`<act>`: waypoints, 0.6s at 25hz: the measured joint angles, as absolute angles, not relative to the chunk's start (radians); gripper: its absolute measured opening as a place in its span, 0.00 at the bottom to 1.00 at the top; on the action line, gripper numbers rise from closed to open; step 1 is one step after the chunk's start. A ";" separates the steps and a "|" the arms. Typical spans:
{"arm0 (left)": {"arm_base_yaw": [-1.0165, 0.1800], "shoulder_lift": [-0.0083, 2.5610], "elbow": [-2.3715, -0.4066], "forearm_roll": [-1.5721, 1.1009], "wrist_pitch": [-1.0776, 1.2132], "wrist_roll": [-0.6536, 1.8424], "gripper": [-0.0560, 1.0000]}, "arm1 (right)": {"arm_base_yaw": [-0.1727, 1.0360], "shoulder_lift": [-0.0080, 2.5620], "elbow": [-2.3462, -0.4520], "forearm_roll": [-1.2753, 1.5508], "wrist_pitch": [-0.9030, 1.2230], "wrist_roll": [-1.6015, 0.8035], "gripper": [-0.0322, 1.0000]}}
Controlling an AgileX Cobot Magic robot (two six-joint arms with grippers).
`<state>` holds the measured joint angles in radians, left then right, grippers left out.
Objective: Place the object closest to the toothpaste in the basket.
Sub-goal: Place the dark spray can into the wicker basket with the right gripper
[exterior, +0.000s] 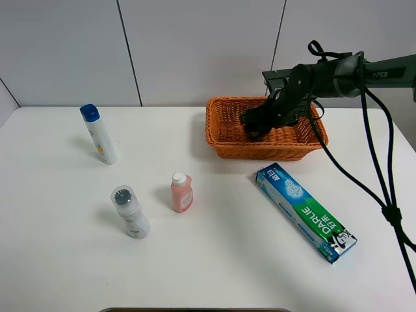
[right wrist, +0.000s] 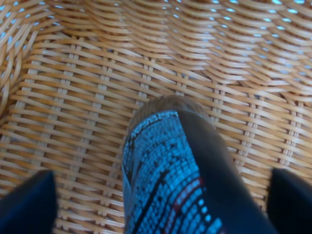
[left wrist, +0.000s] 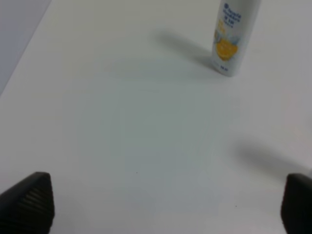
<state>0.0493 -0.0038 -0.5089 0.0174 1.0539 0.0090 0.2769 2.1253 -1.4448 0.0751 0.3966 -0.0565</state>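
The green and blue toothpaste box (exterior: 305, 212) lies on the white table at the right front. The wicker basket (exterior: 221, 130) stands behind it. My right gripper (exterior: 258, 125) is down inside the basket. In the right wrist view the right gripper (right wrist: 161, 204) is open, its fingers (right wrist: 29, 204) wide apart on either side of a dark can with a blue pattern (right wrist: 170, 170) that rests on the basket floor (right wrist: 73, 97). My left gripper (left wrist: 165, 204) is open and empty over bare table; it does not show in the high view.
A white bottle with a blue cap (exterior: 101, 134) stands at the far left and also shows in the left wrist view (left wrist: 231, 39). A small pink bottle (exterior: 181, 192) and a white bottle with a grey cap (exterior: 130, 211) stand at centre left.
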 joint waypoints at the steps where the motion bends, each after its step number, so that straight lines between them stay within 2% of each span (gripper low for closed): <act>1: 0.049 -0.004 -0.509 0.017 1.054 0.009 0.94 | 0.277 2.125 -1.445 0.075 0.394 -0.057 0.94; 5: 0.049 -0.004 -0.509 0.017 1.054 0.009 0.94 | 0.277 2.125 -1.445 0.075 0.394 -0.057 0.99; 15: 0.049 -0.004 -0.509 0.017 1.054 0.009 0.94 | 0.277 2.081 -1.445 0.075 0.397 -0.057 0.99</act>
<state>0.0493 -0.0038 -0.5089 0.0174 1.0539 0.0090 0.2769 2.0811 -1.4448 0.0751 0.3971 -0.0565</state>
